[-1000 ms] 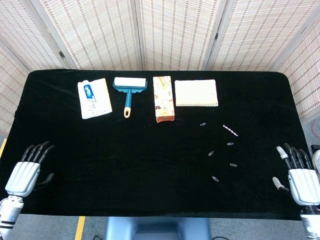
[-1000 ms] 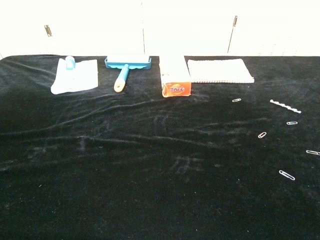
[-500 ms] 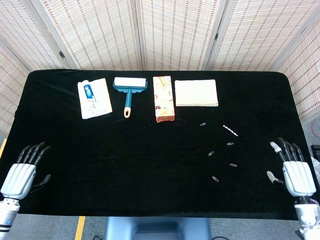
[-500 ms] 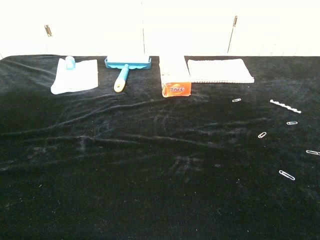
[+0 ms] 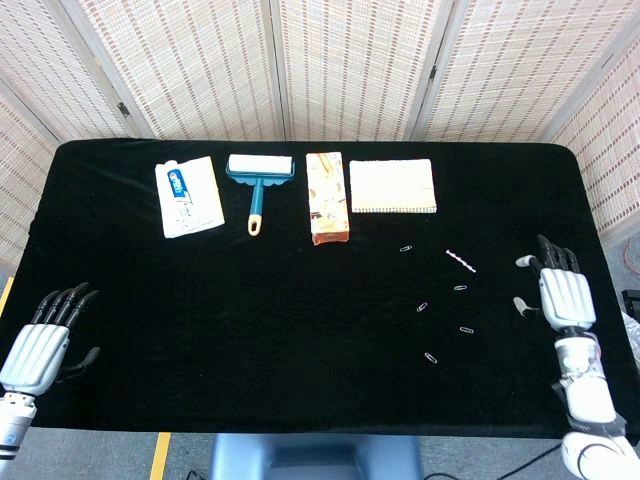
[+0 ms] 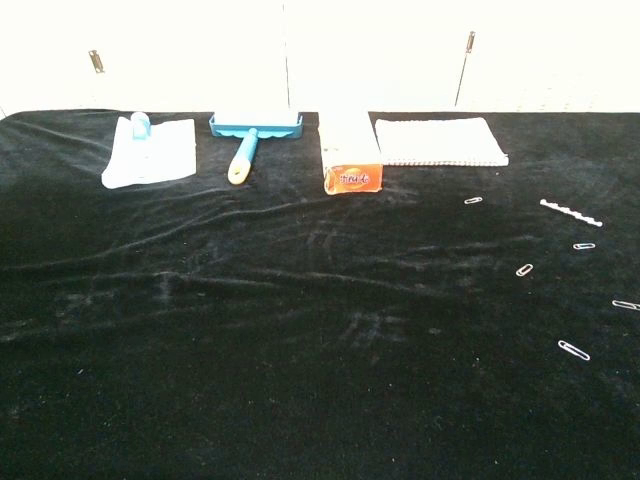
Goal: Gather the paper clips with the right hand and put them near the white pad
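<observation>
Five small silvery wire paper clips (image 5: 441, 307) lay scattered on the black velvet tablecloth (image 5: 250, 300) toward the right side of the table, well apart from one another, with a short twisted white stick lying slantwise at the far right of the scatter. The nearest loose clip (image 6: 573, 350) sat closest to the front edge, and the farthest one (image 6: 473, 201) lay just in front of the white rectangular spiral-bound pad (image 5: 392, 186), which rested flat at the far side of the cloth. To the left of the pad stood an orange-ended cardboard box (image 5: 327, 197), then a teal-framed lint roller with a yellow handle tip (image 5: 258, 180), then a flat white toothpaste packet (image 5: 188, 196). The right hand (image 5: 565, 297) hovered over the right edge of the cloth, fingers spread and extended, holding nothing and clear of every clip. The left hand (image 5: 40, 342) hovered over the near left corner, fingers likewise apart and empty.
</observation>
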Robot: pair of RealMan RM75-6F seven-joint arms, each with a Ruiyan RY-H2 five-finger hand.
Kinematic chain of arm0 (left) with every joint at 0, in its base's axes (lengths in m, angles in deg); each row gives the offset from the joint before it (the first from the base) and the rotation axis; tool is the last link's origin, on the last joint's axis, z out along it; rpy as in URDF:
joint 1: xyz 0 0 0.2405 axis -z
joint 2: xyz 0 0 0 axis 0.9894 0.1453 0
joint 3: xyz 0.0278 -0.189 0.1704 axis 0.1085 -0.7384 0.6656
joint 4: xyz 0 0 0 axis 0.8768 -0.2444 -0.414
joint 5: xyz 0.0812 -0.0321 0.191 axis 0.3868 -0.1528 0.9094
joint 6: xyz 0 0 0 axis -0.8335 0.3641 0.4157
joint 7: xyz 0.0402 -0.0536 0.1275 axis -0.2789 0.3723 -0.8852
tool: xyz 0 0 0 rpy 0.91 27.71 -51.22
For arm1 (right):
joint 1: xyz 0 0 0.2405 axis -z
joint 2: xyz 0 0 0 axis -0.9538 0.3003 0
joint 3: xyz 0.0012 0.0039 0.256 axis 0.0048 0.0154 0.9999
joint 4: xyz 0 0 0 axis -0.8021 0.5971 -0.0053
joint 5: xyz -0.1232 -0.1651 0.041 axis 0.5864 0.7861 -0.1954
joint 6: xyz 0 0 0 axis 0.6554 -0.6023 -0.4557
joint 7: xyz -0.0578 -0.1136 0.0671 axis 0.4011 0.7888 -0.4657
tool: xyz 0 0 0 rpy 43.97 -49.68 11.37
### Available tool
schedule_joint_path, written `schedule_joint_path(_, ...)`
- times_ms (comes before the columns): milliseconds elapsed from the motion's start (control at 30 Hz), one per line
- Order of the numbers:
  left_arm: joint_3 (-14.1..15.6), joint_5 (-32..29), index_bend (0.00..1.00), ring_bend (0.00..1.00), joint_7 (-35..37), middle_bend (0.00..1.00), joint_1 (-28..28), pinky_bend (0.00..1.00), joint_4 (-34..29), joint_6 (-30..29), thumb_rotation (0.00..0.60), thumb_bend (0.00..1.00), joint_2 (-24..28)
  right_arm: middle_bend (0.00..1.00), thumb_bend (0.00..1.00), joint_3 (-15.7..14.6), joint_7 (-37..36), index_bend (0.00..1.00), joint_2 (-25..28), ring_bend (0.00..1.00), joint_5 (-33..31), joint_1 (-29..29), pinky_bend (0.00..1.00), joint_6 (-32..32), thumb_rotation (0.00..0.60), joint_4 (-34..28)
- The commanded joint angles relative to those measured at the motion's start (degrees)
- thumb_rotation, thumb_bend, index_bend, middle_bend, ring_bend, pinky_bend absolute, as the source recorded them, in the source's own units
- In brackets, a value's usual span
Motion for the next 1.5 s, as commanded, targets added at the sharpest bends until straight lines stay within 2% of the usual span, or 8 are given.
schedule_joint_path(33, 0.0, -0.5, 0.0, 0.0, 0.6, 0.0, 0.0, 0.0, 0.2, 0.4, 0.6, 0.38, 0.2, 0.0, 0.28, 2.6, 3.8, 0.3, -3.7, 0.0, -6.1, -4.2, 0.0, 4.0, 0.6, 4.6)
schedule_joint_path(200, 0.0, -1.0, 0.0, 0.0, 1.7, 0.0, -0.4, 0.0, 0.6, 0.2, 0.6, 0.38, 0.5, 0.0, 0.28, 3.6, 6.0, 0.31, -8.2, 0.0, -11.1, -8.0, 0.0, 7.3, 0.6, 11.3)
schedule_joint_path(333, 0.1, -1.2, 0.0, 0.0, 2.3, 0.0, -0.6, 0.0, 0.7, 0.1, 0.6, 0.38, 0.7, 0.0, 0.28, 3.7, 7.1, 0.31, -11.6, 0.0, -12.4, -10.2, 0.0, 8.1, 0.6, 15.5)
schedule_joint_path(833, 0.6, 0.2, 0.0, 0.0, 4.5, 0.0, -1.0, 0.0, 0.9, -0.5, 0.6, 0.38, 1.3, 0.0, 0.28, 2.9, 12.2, 0.37, -20.4, 0.0, -13.3, -14.9, 0.0, 7.3, 0.6, 24.9)
schedule_joint_path(1100, 0.6, 0.0, 0.0, 0.0, 5.2, 0.0, -0.9, 0.0, 0.9, -0.2, 0.6, 0.38, 1.6, 0.0, 0.28, 2.8, 11.8, 0.38, -24.3, 0.0, -12.8, -16.5, 0.0, 8.8, 0.6, 31.5)
schedule_joint_path(1500, 0.4, -0.4, 0.0, 0.0, 5.4, 0.0, -1.0, 0.0, 1.1, -0.2, 0.6, 0.38, 1.7, 0.0, 0.28, 3.0, 10.4, 0.38, -27.7, 0.0, -11.4, -18.0, 0.0, 11.2, 0.6, 37.2)
